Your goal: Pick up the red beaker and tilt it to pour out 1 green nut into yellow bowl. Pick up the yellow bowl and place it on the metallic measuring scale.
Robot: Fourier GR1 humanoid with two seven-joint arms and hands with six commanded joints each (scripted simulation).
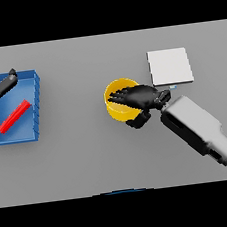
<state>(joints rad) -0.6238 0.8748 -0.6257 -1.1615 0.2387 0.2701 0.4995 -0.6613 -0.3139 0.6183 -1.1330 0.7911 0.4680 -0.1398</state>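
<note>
The yellow bowl [115, 103] stands mid-table, just left of the metallic scale [169, 66], a pale square plate. My right hand [142, 96] lies over the bowl's right side. Its fingers reach across the rim into the bowl and the thumb [138, 121] curls against the outer wall on the near side, but the hand is still open around the rim. The red beaker [14, 116] lies on its side in the blue tray [35, 97] at the far left. My left hand [1, 86] hovers open over the tray's far left corner, apart from the beaker. No green nut shows.
The blue tray reaches the view's left edge. My right forearm [198, 128] slants from the lower right up to the bowl, passing close to the scale's near edge.
</note>
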